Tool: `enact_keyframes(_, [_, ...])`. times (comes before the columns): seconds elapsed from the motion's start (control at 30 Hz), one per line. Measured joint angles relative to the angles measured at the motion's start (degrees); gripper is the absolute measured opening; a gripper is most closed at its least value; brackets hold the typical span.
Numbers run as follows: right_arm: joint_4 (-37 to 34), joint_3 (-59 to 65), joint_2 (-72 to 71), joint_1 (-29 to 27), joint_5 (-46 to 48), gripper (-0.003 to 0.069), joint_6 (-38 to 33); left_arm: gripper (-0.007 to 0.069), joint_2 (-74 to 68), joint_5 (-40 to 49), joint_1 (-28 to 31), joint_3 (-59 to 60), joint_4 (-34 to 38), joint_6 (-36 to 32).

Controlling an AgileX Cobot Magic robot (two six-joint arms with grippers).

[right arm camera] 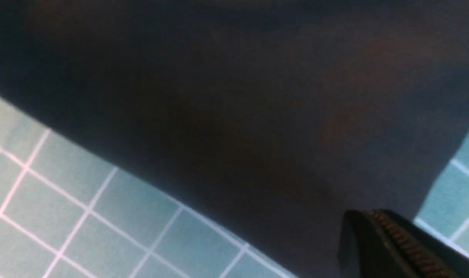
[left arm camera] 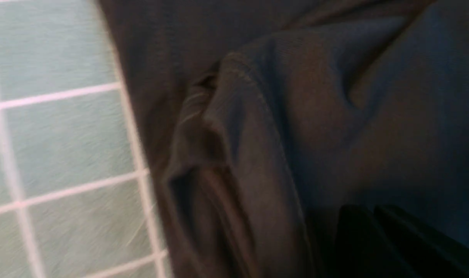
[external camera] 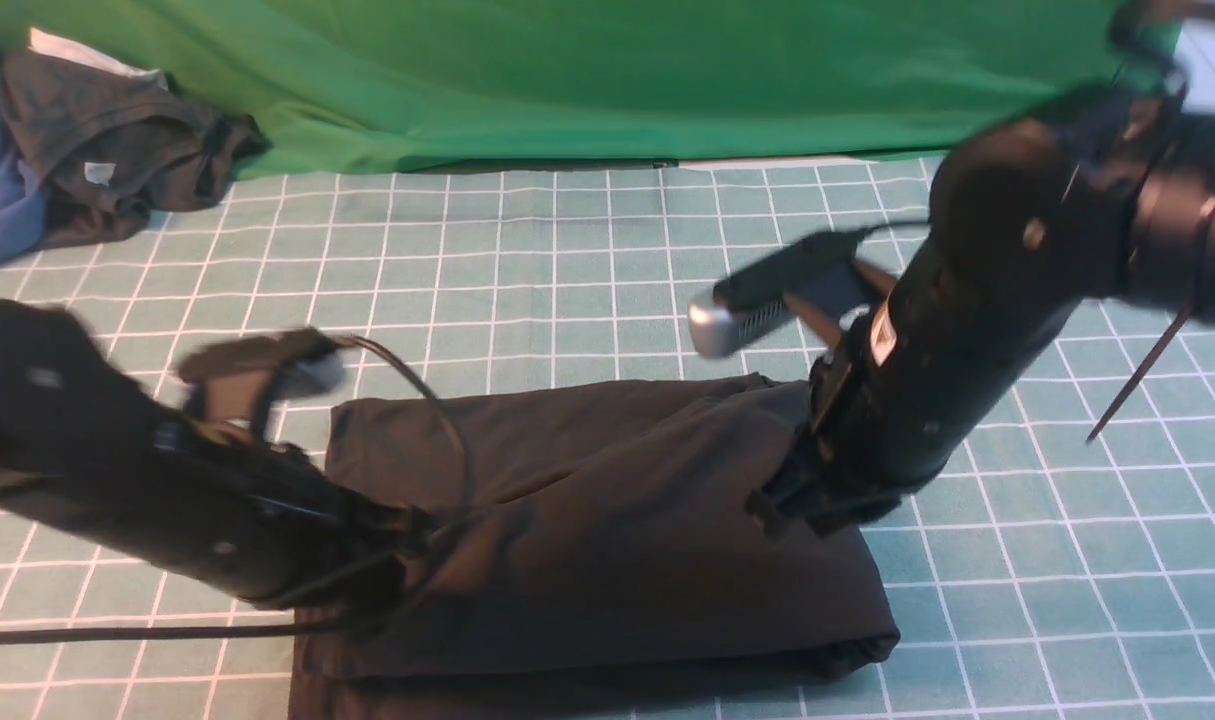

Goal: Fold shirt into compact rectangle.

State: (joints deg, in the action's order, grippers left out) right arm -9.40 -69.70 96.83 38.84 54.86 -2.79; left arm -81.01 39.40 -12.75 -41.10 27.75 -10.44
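From my feed the shirt (external camera: 607, 520) lay folded on the gridded mat (external camera: 567, 260), near the front edge, roughly centred. Left gripper (external camera: 407, 545) was above its left side, right gripper (external camera: 782, 500) above its right edge. Two other garments (external camera: 87, 150) were piled at the far left, the backdrop cloth (external camera: 607, 80) behind the mat.

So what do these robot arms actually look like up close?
Both arms are thick, matte black tubes with small silver screw heads. The left arm trails looping black cables; the right arm has a small pale label, a thin black strap hanging off it and a silver-tipped black camera bar. The right gripper's finger is black with a ridged, toothed edge.
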Motion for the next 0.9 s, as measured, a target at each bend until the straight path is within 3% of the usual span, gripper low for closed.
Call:
enact_keyframes(0.1, [-0.1,1.6,1.0,0.0,-1.1,0.0022,-0.2,0.0007,-2.5,-0.5,-0.5,0.0,-1.3,1.2])
enact_keyframes(0.3, [-0.1,6.5,4.1,0.0,-4.3,0.0022,-0.7,0.0007,-5.0,-0.2,-0.7,0.1,-9.7,10.4])
enact_keyframes(0.8, [-0.5,6.3,-1.5,0.0,-5.3,0.0022,-0.7,0.0007,-1.1,3.4,-0.9,-3.6,-12.6,11.6])
enact_keyframes(0.9, [-2.1,3.9,-3.6,0.0,-5.3,0.0022,-0.8,0.0007,0.3,3.4,-0.9,-5.8,-9.9,10.9])
